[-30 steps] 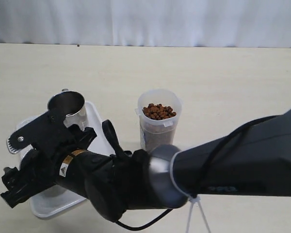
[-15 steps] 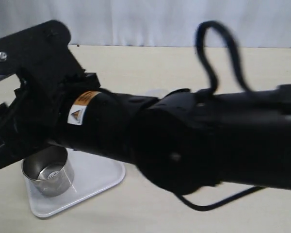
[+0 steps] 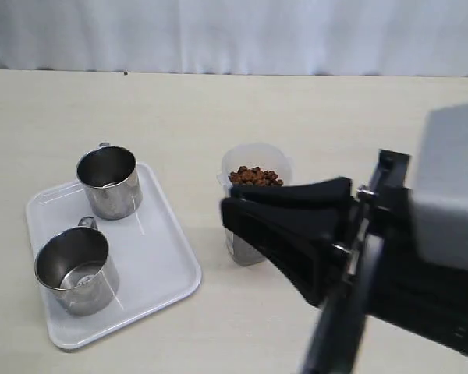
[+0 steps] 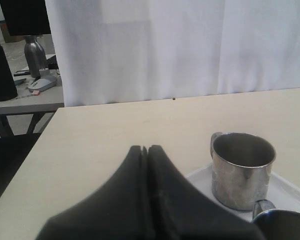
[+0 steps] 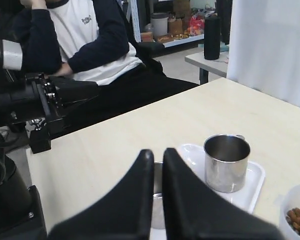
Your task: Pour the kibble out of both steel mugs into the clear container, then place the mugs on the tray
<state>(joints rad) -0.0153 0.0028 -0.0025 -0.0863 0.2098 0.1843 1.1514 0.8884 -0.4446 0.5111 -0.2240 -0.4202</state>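
Exterior view: the tray lies on the left of the table. Both steel mugs stand upright on it, the far mug at the corner toward the curtain and the near mug toward the camera. Both look empty. The clear container stands upright on the bare table just off the tray's right edge, and the kibble fills it close to the rim. Only this view shows the whole layout. The left arm does not appear in it.

The right arm fills the lower right foreground, close to the lens and blurred. The right gripper points leftward and crosses in front of the container's middle. Whether it touches the container cannot be told from here.

Right wrist view: the right gripper's fingers stand nearly together, with a thin slit between them and nothing clamped. Past them, one mug stands clear on the tray and the other is largely hidden behind the fingers. The container's rim with kibble shows at the frame's edge. A seated person is visible beyond the table.

Left wrist view: the left gripper is fully closed and empty, held level above the table and aimed toward the curtain, near the tray's corner. The far mug stands beside it, apart from the fingers. The near mug shows only its rim and handle at the frame's corner.
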